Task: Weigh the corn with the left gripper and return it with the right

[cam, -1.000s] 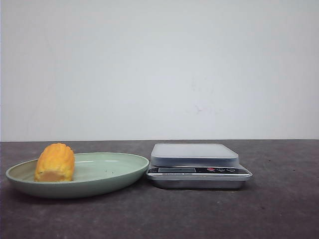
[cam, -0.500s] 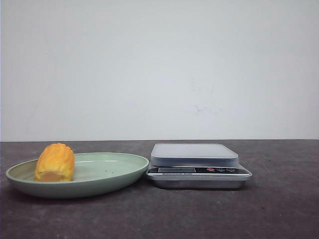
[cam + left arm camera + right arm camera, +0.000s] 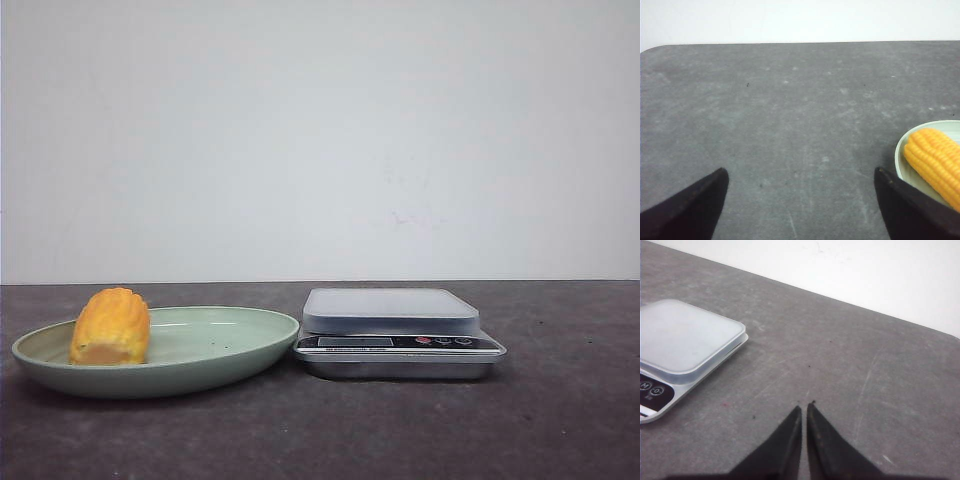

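The corn (image 3: 110, 326), a stubby yellow-orange cob chunk, lies on the left part of a pale green plate (image 3: 230, 355). It also shows in the left wrist view (image 3: 935, 162), on the plate's rim (image 3: 900, 160). A silver kitchen scale (image 3: 398, 331) with a frosted top stands just right of the plate; it shows in the right wrist view too (image 3: 682, 342). My left gripper (image 3: 801, 172) is open and empty over bare table, with the corn off to one side of its fingers. My right gripper (image 3: 805, 406) is shut and empty, beside the scale. Neither gripper shows in the front view.
The dark grey table (image 3: 560, 420) ends at a white wall behind. The table's far edge and a rounded corner show in the left wrist view (image 3: 660, 47).
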